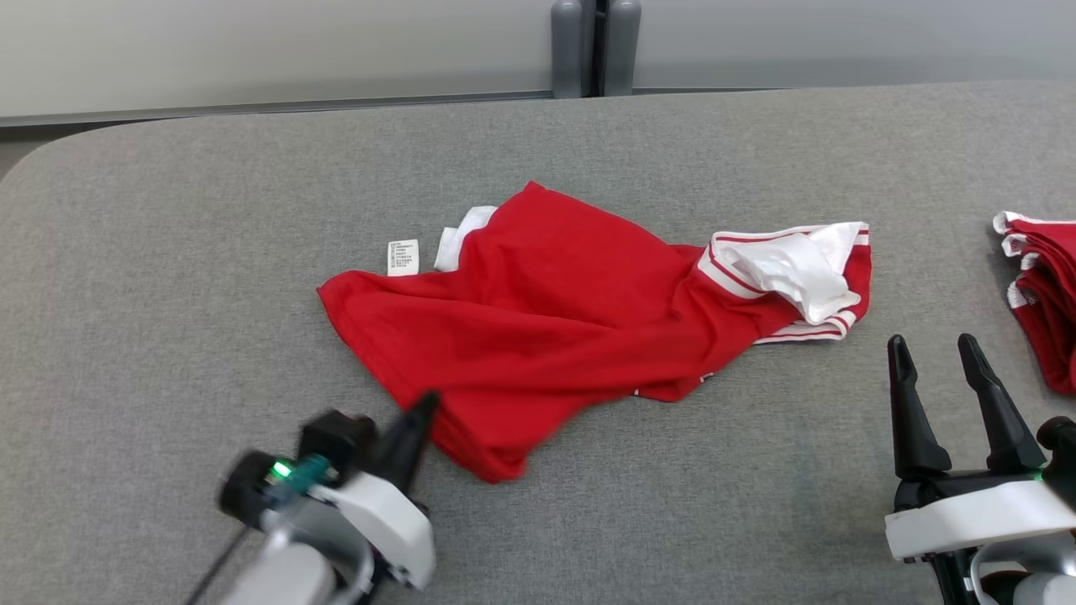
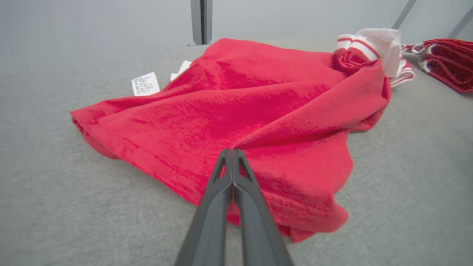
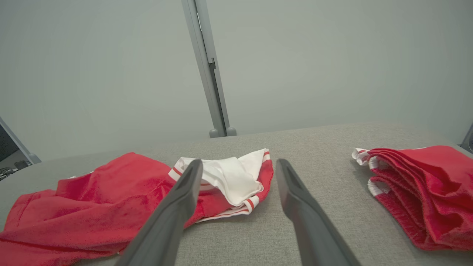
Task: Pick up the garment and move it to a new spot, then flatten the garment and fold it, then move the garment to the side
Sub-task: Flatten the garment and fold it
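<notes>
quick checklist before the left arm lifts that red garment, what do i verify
1. Grip: the left gripper is shut on the garment, and a ridge of cloth gathers at its fingers: ok.
2. The right gripper is open and apart from the cloth: ok.
3. Garment lying flat: not ok. It is crumpled, with white lining turned out at one end.
4. The folded red pile lies apart from the garment: ok.
5. Whether the white label is attached to the garment: cannot tell.
</notes>
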`<state>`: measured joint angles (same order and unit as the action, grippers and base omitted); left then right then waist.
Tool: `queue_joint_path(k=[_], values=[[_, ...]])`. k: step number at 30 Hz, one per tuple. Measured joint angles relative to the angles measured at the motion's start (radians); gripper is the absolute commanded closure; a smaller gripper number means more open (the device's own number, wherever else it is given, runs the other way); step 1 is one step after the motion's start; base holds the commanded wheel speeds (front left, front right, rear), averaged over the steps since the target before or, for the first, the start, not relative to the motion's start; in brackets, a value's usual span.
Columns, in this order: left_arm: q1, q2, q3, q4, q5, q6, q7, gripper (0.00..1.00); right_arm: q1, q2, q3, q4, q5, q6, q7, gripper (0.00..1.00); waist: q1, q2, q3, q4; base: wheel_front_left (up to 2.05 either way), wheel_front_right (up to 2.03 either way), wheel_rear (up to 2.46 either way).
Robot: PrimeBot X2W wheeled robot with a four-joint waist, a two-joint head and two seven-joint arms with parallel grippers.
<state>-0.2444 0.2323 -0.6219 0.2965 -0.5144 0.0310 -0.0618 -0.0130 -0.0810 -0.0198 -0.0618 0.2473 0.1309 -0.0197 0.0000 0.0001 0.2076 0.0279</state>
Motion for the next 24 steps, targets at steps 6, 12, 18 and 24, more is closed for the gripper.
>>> queue_joint_path(k=[6, 12, 18, 24], values=[[-0.103, 0.109, 0.086, -0.041, 0.076, 0.07, -0.064, 1.0, -0.008, 0.004, -0.004, 0.011, 0.006, 0.0, -0.007, 0.0, 0.0, 0.0, 0.006, 0.017, 0.0, 0.0, 0.0], [-0.171, 0.176, 0.072, -0.093, 0.182, 0.107, -0.092, 1.0, -0.019, 0.007, 0.0, 0.022, 0.015, 0.0, -0.015, 0.0, 0.0, 0.0, 0.01, 0.013, 0.0, 0.0, 0.0], [-0.029, 0.144, -0.045, -0.082, 0.205, 0.101, -0.052, 1.0, -0.018, 0.011, -0.007, 0.032, 0.027, 0.0, -0.021, 0.0, 0.0, 0.0, 0.016, 0.008, 0.0, 0.0, 0.0], [0.045, 0.093, -0.127, -0.018, 0.193, 0.072, -0.033, 1.0, -0.019, 0.013, -0.014, 0.04, 0.032, 0.0, -0.017, 0.0, 0.0, 0.0, 0.016, 0.024, 0.0, 0.0, 0.0]])
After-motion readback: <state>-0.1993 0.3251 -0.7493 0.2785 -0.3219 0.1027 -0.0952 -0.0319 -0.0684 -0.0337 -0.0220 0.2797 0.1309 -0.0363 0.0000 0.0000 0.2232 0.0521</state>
